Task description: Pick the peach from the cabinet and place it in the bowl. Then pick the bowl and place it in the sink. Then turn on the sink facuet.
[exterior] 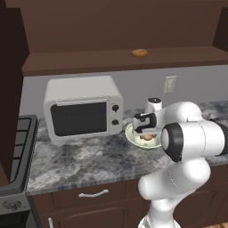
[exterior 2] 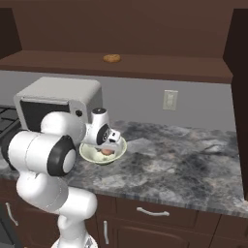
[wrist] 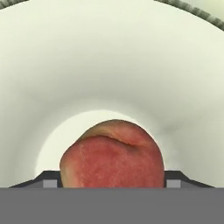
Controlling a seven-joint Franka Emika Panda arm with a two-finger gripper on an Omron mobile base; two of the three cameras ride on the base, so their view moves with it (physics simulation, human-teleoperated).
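The white arm's two-finger gripper (exterior 2: 107, 151) reaches down into the wide, pale cream-green bowl (exterior 2: 119, 147) on the grey marbled stone counter (exterior 2: 184, 169). In the hand view the small round reddish-orange peach (wrist: 113, 155) sits between the two dark fingertips (wrist: 49, 180), which stand wide apart on either side of it; whether they press on it cannot be told. The bowl stands just right of the white box-shaped microwave (exterior: 82, 109). Farther back, a flat tan cookie-like disc (exterior: 139, 53) lies on the dark brown wooden cabinet (exterior: 89, 60) shelf.
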